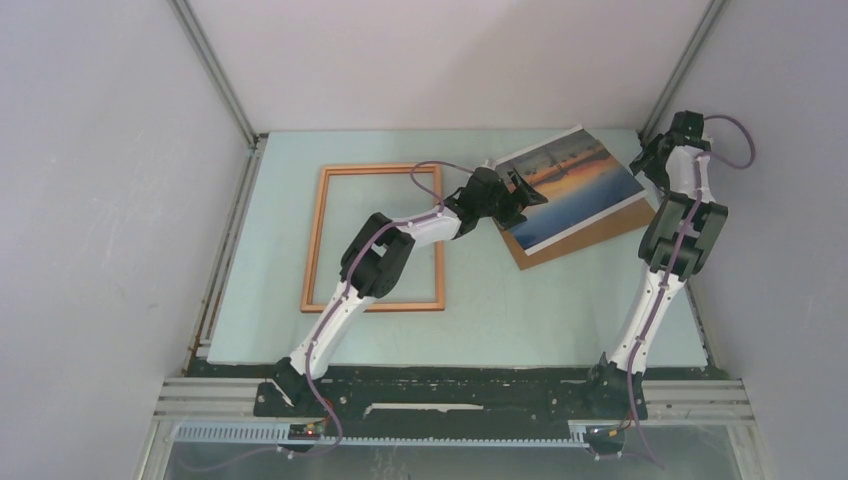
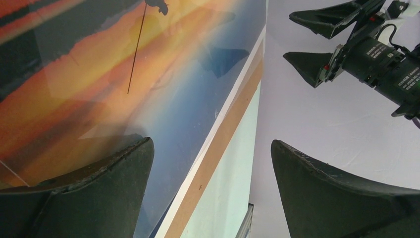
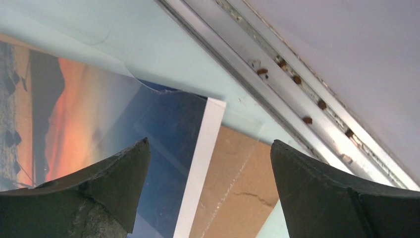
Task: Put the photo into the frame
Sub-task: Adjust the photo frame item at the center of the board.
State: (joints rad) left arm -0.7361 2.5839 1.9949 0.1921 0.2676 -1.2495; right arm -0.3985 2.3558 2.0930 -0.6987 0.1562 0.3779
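I see the photo point(image 1: 580, 185), an orange sunset over blue water with a thin white border, lying face up and skewed at the far right of the surface, on a brown board whose edge shows along its near side. The frame point(image 1: 316, 240), a thin reddish-brown wooden rectangle, lies flat well to its left, the pale surface showing through its opening.
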